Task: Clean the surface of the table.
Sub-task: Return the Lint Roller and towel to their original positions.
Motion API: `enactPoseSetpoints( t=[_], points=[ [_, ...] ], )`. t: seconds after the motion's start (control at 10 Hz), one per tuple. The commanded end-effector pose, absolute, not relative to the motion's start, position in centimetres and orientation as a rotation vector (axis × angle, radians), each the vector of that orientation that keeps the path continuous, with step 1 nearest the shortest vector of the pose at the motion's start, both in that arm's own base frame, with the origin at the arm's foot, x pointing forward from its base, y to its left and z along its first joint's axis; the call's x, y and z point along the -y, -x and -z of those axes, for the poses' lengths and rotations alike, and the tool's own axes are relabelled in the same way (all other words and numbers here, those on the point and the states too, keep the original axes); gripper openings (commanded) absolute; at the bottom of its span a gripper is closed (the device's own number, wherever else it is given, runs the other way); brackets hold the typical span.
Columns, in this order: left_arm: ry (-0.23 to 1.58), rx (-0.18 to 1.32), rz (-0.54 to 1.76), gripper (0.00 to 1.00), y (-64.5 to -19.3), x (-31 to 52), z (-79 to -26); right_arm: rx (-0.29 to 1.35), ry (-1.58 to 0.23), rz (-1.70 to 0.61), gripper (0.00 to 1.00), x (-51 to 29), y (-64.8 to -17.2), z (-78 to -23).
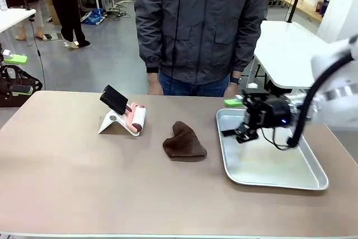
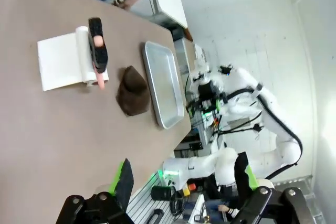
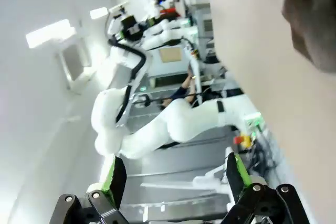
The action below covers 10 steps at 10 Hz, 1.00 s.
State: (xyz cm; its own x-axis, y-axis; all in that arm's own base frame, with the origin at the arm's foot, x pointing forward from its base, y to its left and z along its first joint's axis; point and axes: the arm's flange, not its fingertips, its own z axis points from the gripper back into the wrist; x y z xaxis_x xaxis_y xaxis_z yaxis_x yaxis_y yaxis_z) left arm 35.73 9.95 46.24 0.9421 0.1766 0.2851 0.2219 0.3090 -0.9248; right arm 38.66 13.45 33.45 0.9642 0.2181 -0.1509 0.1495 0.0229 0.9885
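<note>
The tan-brown table (image 1: 84,177) spans the front view, and a person stands at its far edge. A crumpled brown cloth (image 1: 184,141) lies near the middle of it. My right gripper (image 1: 241,135) hangs open over the left part of a silver tray (image 1: 279,180), with nothing between its fingers. In the right wrist view, the right gripper (image 3: 176,179) is open, and the table (image 3: 252,51) and cloth (image 3: 312,19) lie beyond it. In the left wrist view, my left gripper (image 2: 184,182) is open and empty, above the table's near edge (image 2: 52,145), well short of the cloth (image 2: 132,91).
A lint roller with a black handle (image 1: 126,110) leans on a white stand left of the cloth. The tray (image 2: 164,85) lies at the table's right end. A small green part of my right gripper's finger shows near the person's hand. A white-topped table (image 1: 291,48) stands behind.
</note>
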Motion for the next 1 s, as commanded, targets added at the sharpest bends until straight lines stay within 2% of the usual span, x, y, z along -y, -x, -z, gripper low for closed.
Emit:
enactPoseSetpoints(
  t=[0.0, 0.5, 0.9],
  points=[
    [1.281, 0.384, -0.009, 1.0, -36.5, -9.5, -45.6, -0.214, -1.583, -0.005, 1.0, -10.0, -38.0, -33.5],
    [1.309, 0.382, -0.107, 1.0, -40.1, -11.5, -42.7, 0.106, -1.548, 0.099, 1.0, -0.3, -34.9, -36.8],
    [1.338, 0.297, 0.052, 1.0, -41.6, -12.1, -41.1, 0.236, -1.541, 0.075, 1.0, 0.2, -34.6, -38.6]
  ],
)
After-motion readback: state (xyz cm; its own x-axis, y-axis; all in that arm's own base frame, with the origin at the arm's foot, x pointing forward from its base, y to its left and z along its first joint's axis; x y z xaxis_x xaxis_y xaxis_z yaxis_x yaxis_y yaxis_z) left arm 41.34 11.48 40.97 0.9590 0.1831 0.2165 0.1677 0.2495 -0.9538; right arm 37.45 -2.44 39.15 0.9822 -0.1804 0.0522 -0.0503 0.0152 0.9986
